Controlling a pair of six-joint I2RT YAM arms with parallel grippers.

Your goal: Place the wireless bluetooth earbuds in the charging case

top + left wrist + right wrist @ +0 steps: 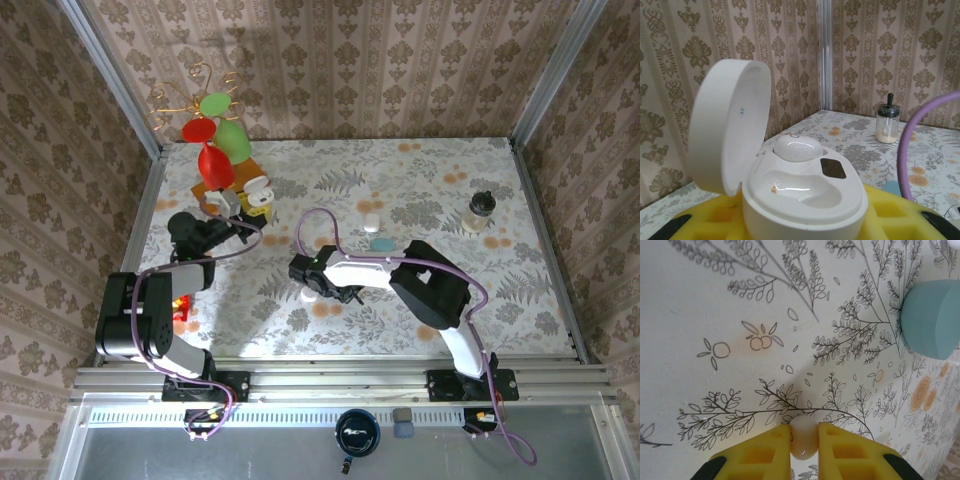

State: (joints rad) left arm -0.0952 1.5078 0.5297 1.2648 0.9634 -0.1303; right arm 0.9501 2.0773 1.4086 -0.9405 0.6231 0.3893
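While the left hand [805, 222] clasps the case [807, 192], the right hand [804, 441] pinches an earbud [803, 436].

A white oval plastic charging case [805, 200] is gripped between yellow foam finger pads [890, 210], its round lid [730, 125] raised at the left. A glossy white earbud [798, 148] is seated in the rear recess.

Floral table [530, 290]: teal case [381, 243], glass jar [481, 212]

The table [560, 290] is overlooked from above its near edge. The left wrist view is levelled rightward, sharing the jar [481, 212] [887, 125]. The right wrist view is aimed closely downward.
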